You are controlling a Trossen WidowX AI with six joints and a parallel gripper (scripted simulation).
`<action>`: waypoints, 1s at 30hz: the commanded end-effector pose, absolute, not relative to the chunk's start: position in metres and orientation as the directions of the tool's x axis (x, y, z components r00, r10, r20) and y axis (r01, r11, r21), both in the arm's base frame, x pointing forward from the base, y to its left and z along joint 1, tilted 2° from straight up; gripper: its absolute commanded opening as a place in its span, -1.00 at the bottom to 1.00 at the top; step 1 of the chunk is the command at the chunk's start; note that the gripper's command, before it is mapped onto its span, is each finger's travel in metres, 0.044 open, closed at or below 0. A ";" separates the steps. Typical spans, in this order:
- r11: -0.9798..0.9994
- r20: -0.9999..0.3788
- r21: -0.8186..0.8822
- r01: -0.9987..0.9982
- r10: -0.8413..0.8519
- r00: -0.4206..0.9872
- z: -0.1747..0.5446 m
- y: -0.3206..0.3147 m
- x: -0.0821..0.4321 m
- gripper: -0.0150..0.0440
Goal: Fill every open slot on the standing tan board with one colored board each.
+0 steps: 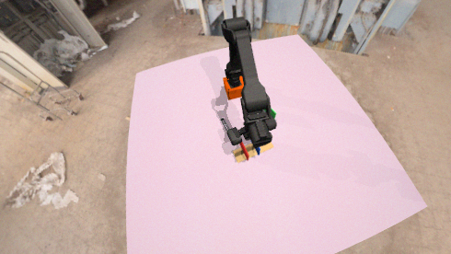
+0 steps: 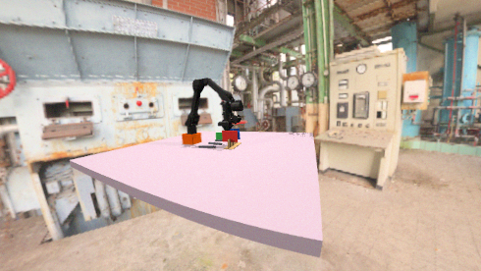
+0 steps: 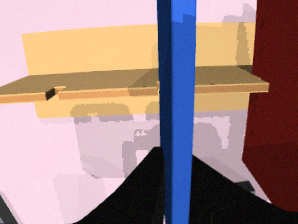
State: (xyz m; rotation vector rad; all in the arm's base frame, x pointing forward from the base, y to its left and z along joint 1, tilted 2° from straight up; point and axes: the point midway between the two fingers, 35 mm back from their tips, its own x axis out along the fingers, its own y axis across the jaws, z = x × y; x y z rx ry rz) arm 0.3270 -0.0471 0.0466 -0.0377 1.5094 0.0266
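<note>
The tan board (image 1: 269, 146) (image 2: 234, 146) (image 3: 100, 93) stands on a flat tan base, with an open slot (image 3: 50, 94) showing toward its left end in the wrist view. A red board (image 1: 245, 152) (image 2: 229, 136) (image 3: 277, 110) stands crosswise at the tan board's right end in the wrist view. My gripper (image 3: 166, 155) is shut on the blue board (image 1: 258, 151) (image 2: 238, 133) (image 3: 183, 100). The blue board is upright and crosswise over the middle of the tan board. Its lower edge is hidden, so whether it touches the slot cannot be told. A green board (image 1: 273, 113) (image 2: 219, 136) stands behind, partly hidden by the arm.
A dark slotted holder (image 1: 225, 123) lies beside the arm, and dark low pieces (image 2: 210, 146) show on the pink table (image 1: 198, 202) (image 2: 196, 172). The orange block (image 1: 234, 88) (image 2: 191, 138) is at the arm's base. The red board stands close beside the blue one.
</note>
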 end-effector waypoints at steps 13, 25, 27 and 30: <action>0.999 -0.998 -0.009 -0.048 -0.006 0.062 0.042 -0.047 0.327 -0.49; 0.999 -0.998 -0.009 -0.048 -0.006 0.062 0.042 -0.047 0.327 -0.49; 0.999 -0.998 -0.009 -0.048 -0.006 0.062 0.042 -0.047 0.327 -0.49; 0.998 -0.998 -0.010 -0.059 -0.006 0.062 0.043 -0.047 0.328 -0.49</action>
